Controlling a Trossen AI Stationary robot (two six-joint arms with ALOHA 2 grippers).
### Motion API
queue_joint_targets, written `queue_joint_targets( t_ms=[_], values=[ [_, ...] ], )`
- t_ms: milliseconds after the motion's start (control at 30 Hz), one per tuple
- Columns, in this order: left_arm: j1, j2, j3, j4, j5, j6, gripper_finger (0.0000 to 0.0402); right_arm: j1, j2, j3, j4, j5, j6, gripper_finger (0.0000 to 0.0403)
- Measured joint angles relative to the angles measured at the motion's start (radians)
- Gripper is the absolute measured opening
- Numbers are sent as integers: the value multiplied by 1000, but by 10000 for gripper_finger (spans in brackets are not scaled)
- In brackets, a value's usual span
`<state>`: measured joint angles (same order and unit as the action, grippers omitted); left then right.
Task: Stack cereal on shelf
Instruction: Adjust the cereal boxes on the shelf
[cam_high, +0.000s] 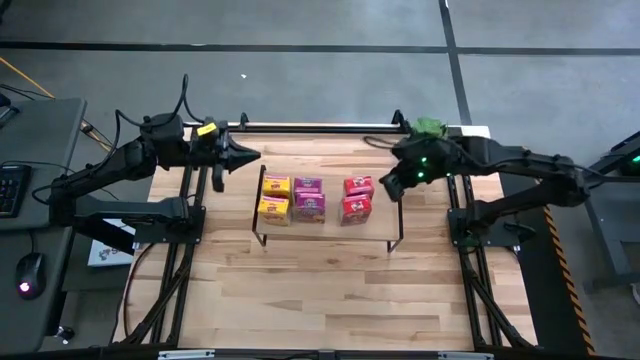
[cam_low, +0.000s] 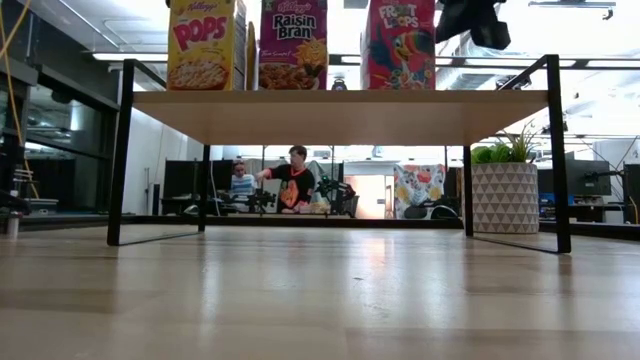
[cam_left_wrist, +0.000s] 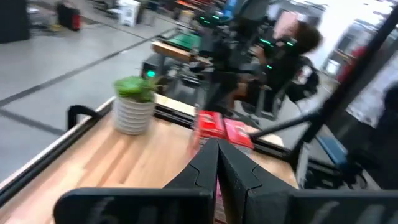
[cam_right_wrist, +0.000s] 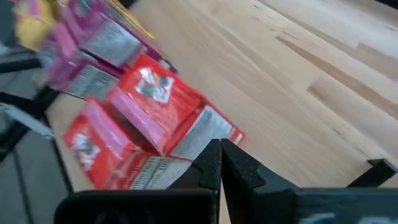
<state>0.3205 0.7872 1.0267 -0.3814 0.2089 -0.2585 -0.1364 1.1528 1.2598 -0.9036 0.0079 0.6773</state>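
Evidently all six small yellow, magenta and red cardboard cereal boxes (cam_high: 312, 199) sit paired on the wood-topped wire-legged shelf (cam_high: 375, 237); left gripper (cam_high: 248, 155) and right gripper (cam_high: 386, 186) hang clenched, empty, alongside.

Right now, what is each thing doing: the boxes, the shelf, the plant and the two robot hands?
Yellow boxes: upright on the shelf, one behind the other.
Pink boxes: upright on the shelf.
Red boxes: upright on the shelf.
Shelf: standing level on the table.
Plant: upright in its pot.
Left gripper: shut, empty.
Right gripper: shut, empty, beside the red boxes.
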Motion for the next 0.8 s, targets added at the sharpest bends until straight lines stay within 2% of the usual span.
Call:
queue_joint_targets(
  t_ms=[133, 333, 800],
  values=[
    [0, 0, 0, 1, 33, 46, 0, 19, 49, 0, -26, 42, 64, 0],
    [0, 0, 0, 1, 38, 86, 0, 20, 100, 0, -24, 47, 120, 0],
    [0, 0, 0, 14, 43, 54, 0, 28, 112, 0, 40, 39, 180, 0]
  ],
)
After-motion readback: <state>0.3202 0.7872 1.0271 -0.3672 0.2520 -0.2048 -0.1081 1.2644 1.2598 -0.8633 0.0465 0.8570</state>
